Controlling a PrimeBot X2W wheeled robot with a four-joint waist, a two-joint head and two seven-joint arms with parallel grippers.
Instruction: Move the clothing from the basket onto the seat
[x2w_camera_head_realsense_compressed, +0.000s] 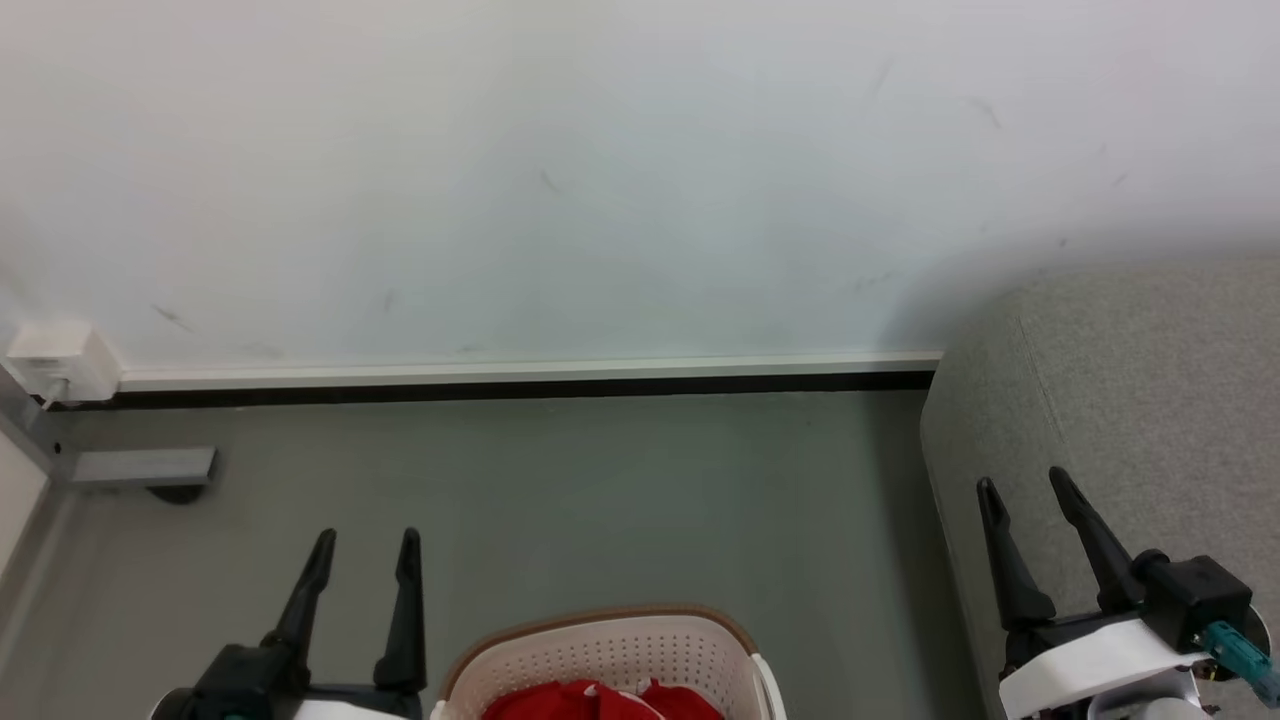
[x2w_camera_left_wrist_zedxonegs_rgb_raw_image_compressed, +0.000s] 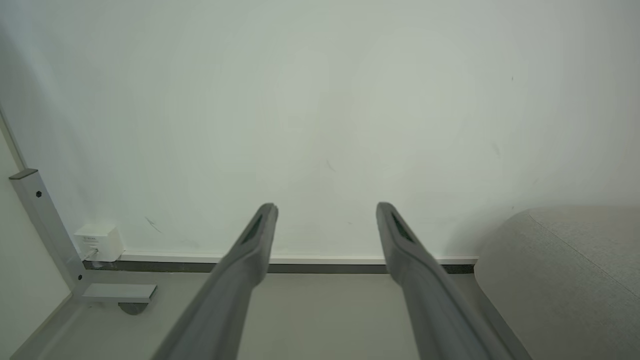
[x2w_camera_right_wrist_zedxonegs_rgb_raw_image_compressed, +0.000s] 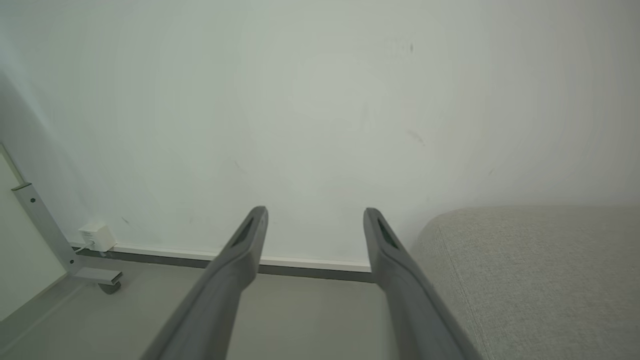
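We have the basket (x2w_camera_head_realsense_compressed: 600, 612) low in front of us, with the red clothing (x2w_camera_head_realsense_compressed: 598, 702) heaped inside it. Our left gripper (x2w_camera_head_realsense_compressed: 367, 540) hangs just left of the basket and our right gripper (x2w_camera_head_realsense_compressed: 1023, 482) well to its right, by the seat (x2w_camera_head_realsense_compressed: 1150, 380) — both spread wide, both empty. Best plan, we reckon: bend down, drop straight into the basket and pinch a thick fold — not the perforated wall.
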